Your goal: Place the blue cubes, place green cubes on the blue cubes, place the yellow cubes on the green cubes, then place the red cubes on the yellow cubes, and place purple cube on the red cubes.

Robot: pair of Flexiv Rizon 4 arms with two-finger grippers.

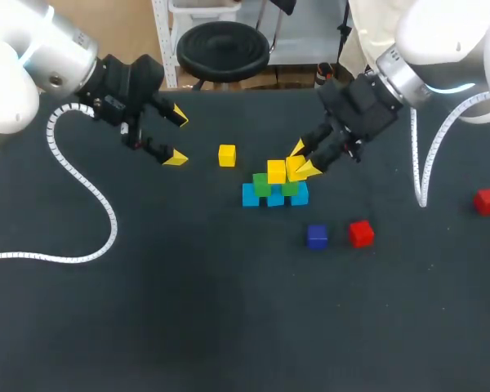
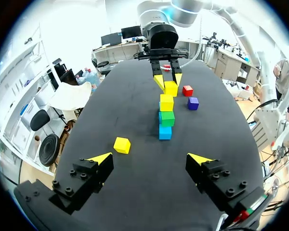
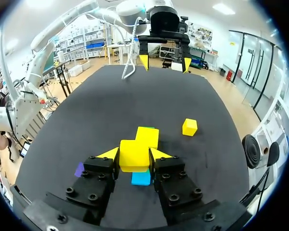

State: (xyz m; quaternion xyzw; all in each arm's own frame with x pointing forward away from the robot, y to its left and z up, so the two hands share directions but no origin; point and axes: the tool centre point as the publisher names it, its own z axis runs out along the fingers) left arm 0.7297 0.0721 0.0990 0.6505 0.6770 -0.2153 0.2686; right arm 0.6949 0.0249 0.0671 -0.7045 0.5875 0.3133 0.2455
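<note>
Between the jaws of the right gripper (image 3: pixel 135 155) sits a yellow cube (image 3: pixel 134 150), clamped on opposite flat faces, just above a green cube (image 1: pixel 290 189). Judged rigid, light and smooth: hold it centred on parallel faces. The left gripper (image 2: pixel 149 158) stands wide apart, empty.

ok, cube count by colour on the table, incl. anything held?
Blue cubes: 3
Green cubes: 2
Yellow cubes: 3, counting the held yellow cube in the right tool
Red cubes: 2
Purple cube: 1
Total: 11
</note>
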